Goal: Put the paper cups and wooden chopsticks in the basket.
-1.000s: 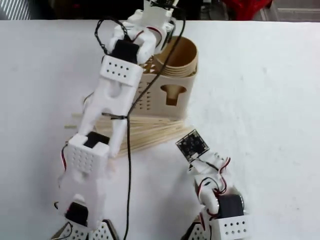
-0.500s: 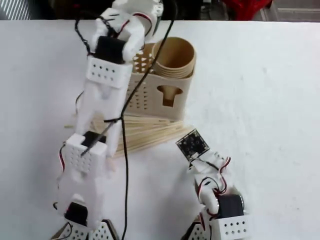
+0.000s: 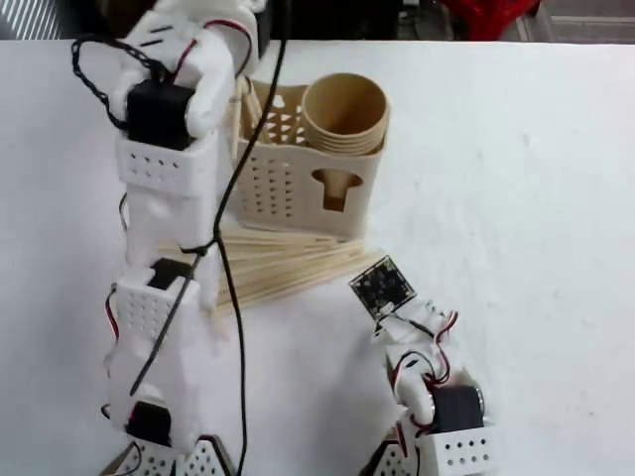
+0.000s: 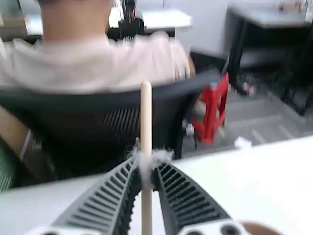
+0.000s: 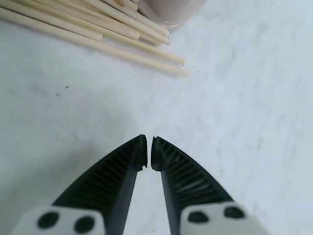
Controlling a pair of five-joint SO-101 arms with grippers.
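My left gripper (image 4: 145,165) is shut on a single wooden chopstick (image 4: 145,115), which sticks out past the fingertips. The left arm (image 3: 164,149) is raised at the table's far left, beside the cream perforated basket (image 3: 288,183). A stack of paper cups (image 3: 344,109) stands in the basket's right compartment. A pile of wooden chopsticks (image 3: 283,263) lies on the table in front of the basket. My right gripper (image 5: 149,147) is shut on nothing, low over bare table a short way from the chopstick ends (image 5: 146,49).
The table is white (image 3: 526,198), with open room to the right of the basket. The right arm (image 3: 432,382) sits near the front edge. A black cable (image 3: 228,248) hangs from the left arm across the chopstick pile. A person in an office chair is beyond the table.
The left arm has swung from over the basket to the left. The right arm and the chopstick pile have not moved.
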